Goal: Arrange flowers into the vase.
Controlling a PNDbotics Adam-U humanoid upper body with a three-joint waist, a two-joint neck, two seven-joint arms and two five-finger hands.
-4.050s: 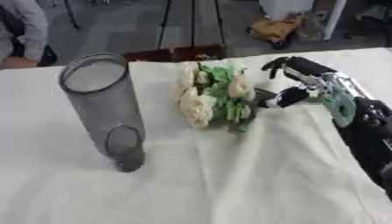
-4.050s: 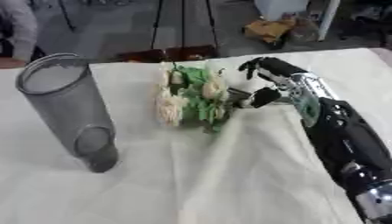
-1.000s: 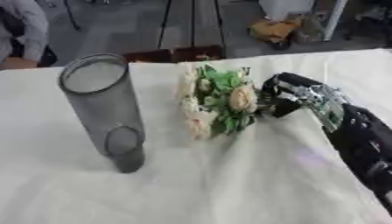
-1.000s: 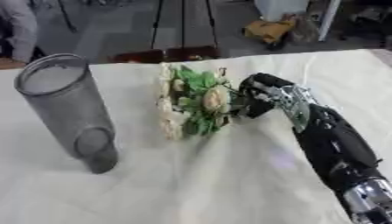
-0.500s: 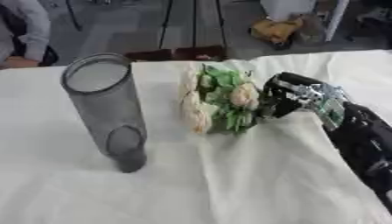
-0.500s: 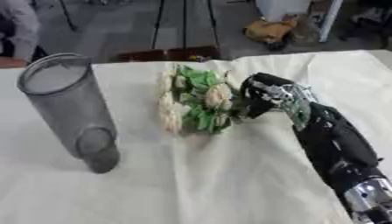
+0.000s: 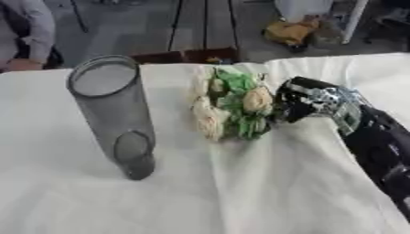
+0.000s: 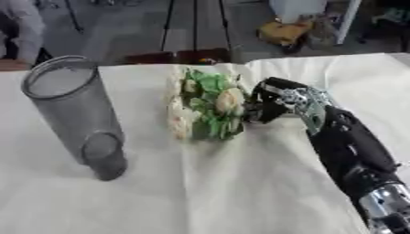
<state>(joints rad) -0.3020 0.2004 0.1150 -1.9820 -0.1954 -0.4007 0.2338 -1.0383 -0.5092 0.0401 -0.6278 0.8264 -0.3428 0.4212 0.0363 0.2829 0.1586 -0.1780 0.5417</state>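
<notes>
The flowers (image 7: 228, 107), a bunch of cream blooms and green leaves, lie on the white-covered bench (image 7: 240, 192) near the middle of its far edge, and my right hand (image 8: 276, 103) has come in against their right side with its fingers curled over and touching the leaves; I cannot tell whether those fingers actually close round a stem. The vase (image 7: 112, 112), a tall dark see-through cylinder, stands upright and apart from the bunch toward the bench's left side, nothing in it. My left hand shows in neither view.
</notes>
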